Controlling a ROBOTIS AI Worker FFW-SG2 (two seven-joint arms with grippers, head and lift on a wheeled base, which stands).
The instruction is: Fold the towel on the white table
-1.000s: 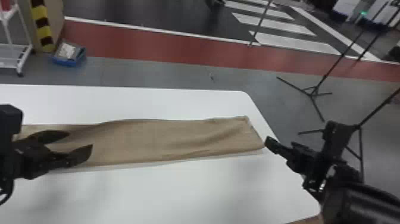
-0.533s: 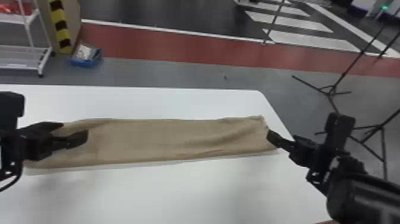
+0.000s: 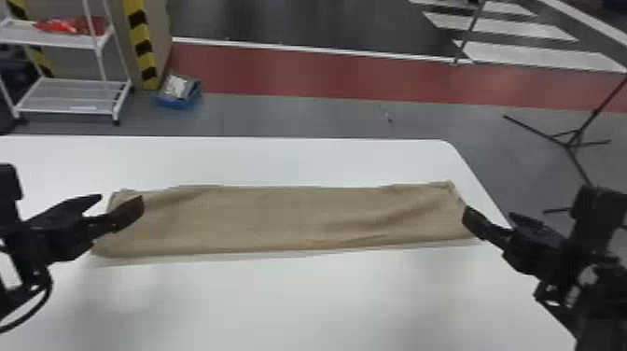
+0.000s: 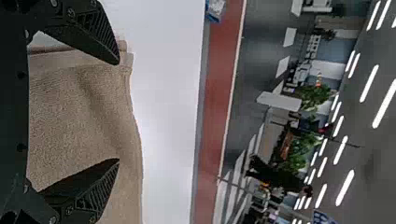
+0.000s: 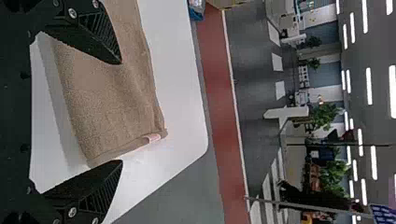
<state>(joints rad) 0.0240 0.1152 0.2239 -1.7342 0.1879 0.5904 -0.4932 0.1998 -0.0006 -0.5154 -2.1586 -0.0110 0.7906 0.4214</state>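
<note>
Towel (image 3: pixel 280 219): we are seeing it lying as a long, narrow tan strip across the table, its long sides running from our left to our right, with soft creases showing toward the right end.
Towel tag (image 5: pixel 154 137): we are seeing a small pale pink tag poking out at a corner of the towel's right end.
Left gripper (image 3: pixel 120 200): we are holding its fingers apart at the towel's left end, with towel showing between them; we cannot tell whether they are touching the cloth.
Right gripper (image 3: pixel 489 214): we are holding its fingers apart at the towel's right end, one finger showing against the cloth and the other beyond its end, against the table.
White table (image 3: pixel 303 303): we are working over its pale top, the towel lying near its rounded far right corner.
Wire rack (image 3: pixel 60 95): we are looking past the table at it on the left, with a red item (image 3: pixel 70 25) lying on its upper shelf.
Blue container (image 3: pixel 179 102): we are seeing it sitting on the floor near the rack.
Black tripod (image 3: pixel 569 144): we are seeing it standing beyond the table, on the right.
</note>
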